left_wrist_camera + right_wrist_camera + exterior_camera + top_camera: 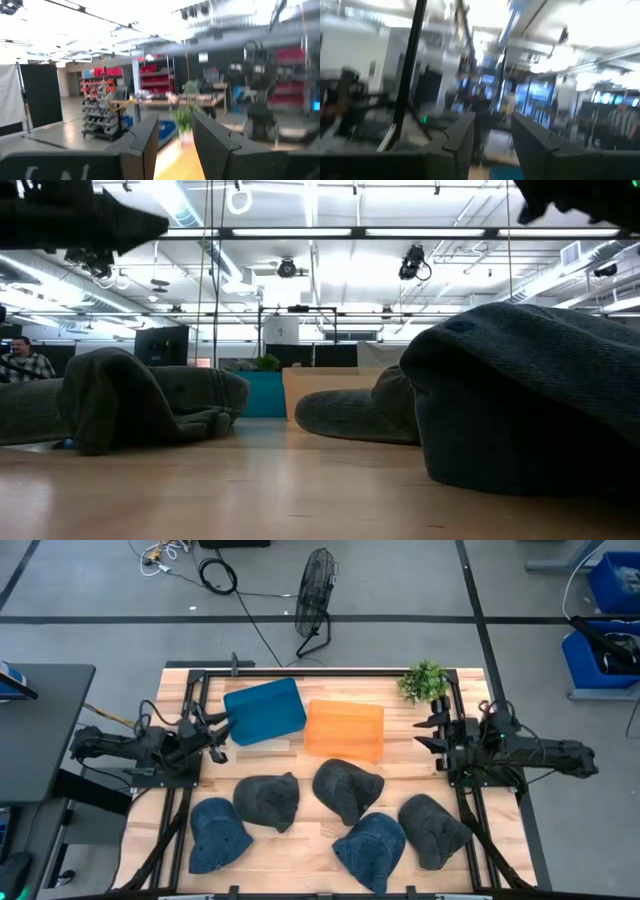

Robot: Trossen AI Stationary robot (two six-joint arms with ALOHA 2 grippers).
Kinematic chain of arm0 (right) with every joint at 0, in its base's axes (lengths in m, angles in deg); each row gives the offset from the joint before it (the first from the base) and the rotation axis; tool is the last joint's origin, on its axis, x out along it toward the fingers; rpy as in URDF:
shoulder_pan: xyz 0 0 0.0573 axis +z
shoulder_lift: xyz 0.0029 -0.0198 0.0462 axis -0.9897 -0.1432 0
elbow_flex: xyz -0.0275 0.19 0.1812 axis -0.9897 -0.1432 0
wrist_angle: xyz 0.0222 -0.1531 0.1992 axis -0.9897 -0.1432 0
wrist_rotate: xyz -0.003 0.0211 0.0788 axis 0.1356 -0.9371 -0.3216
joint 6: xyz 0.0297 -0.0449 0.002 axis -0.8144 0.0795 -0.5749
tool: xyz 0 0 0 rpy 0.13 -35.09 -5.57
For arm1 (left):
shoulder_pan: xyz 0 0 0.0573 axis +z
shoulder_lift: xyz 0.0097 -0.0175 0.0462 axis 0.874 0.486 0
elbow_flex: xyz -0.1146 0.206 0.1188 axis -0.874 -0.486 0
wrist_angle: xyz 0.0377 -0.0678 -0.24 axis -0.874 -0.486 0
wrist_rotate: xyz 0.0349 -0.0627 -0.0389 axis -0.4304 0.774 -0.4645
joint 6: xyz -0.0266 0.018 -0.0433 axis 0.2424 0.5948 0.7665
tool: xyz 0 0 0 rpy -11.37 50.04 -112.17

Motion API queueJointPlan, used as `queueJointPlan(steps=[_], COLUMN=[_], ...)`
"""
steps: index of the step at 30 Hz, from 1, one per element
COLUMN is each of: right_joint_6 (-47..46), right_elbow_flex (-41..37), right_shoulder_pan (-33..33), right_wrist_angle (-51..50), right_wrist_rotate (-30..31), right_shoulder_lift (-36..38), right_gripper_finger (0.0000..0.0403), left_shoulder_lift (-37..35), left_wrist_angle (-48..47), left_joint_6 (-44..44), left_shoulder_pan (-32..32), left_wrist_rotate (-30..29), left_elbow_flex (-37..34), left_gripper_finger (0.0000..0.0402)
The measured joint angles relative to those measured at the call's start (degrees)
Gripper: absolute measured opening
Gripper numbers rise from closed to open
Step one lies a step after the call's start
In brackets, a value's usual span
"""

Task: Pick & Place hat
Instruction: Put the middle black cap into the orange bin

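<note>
From above I see five hats (343, 788) on the table, in front of both claws. Left claw (218, 728) spread by the blue bin (264, 710); right claw (424, 733) spread too, both empty. Wrist views show mostly room; no readable writing.

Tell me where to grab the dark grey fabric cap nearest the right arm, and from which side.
Take the dark grey fabric cap at the edge of its domed crown, coming straight down from above. It lies flat, and a blue denim cap touches its inner side, so the outer side, facing the right tool, looks freer. Both tools are open and empty.
</note>
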Motion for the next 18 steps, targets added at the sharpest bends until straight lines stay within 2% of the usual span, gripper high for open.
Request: queueJointPlan(steps=[4, 8, 14, 18], right_joint_6=[1.49, -1.36, -5.00, -4.81], right_elbow_flex=[9.31, 15.00, 20.25, 25.36], right_shoulder_pan=[2.35, 4.17, 6.23, 7.02], right_wrist_angle=[-10.04, -18.29, -20.64, -23.48], right_wrist_rotate=[0.02, 0.10, 0.99, 0.60], right_shoulder_lift=[-13.14, -26.97, -43.94, -52.94], right_gripper_finger=[0.0137, 0.0137, 0.0142, 0.0161], left_shoulder_lift=[0.02, 2.10, 7.49, 10.93], left_wrist_angle=[1.37, 0.60, -8.50, -12.05], left_joint_6=[2.23, 4.25, 4.19, 4.07], left_shoulder_pan=[0.00, 0.00, 0.00, 0.00], left_wrist_rotate=[2.77, 4.08, 3.32, 3.21], left_elbow_flex=[0.21, 3.55, 11.98, 14.71], left_gripper_finger=[0.0122, 0.0122, 0.0122, 0.0122])
